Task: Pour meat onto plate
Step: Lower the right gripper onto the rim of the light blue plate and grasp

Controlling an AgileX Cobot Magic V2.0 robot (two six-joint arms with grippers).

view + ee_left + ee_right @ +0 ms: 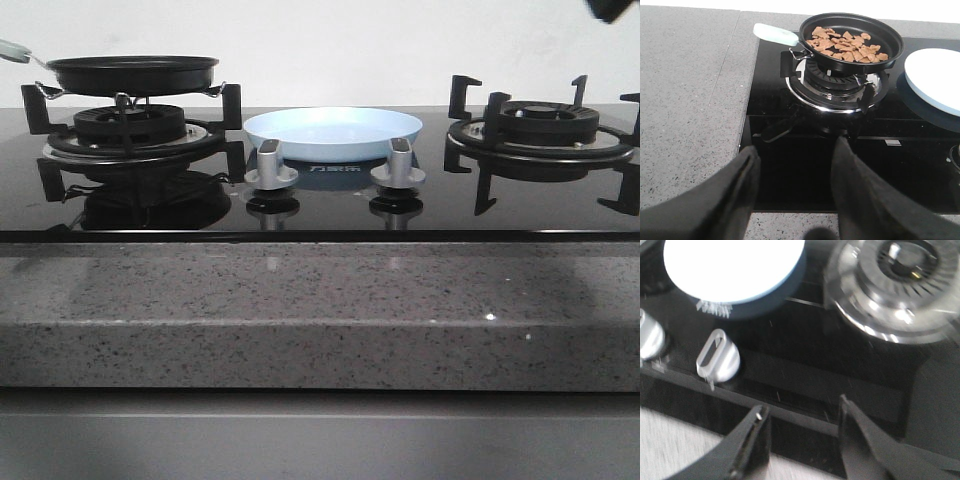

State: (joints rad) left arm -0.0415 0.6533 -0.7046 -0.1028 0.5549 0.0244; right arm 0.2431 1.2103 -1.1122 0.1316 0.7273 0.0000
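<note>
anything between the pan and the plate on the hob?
Nothing. In the left wrist view the stretch from the pan with the meat to the plate is bare black glass, apart from the burner's own grate prong under the pan.

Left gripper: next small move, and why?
Probably advance the left gripper toward the frying pan's pale handle. Its jaws are open and empty, short of the frying pan on the left burner. The meat lies in the pan and the plate between the burners is bare, so gripping that handle seems to come first.
</note>
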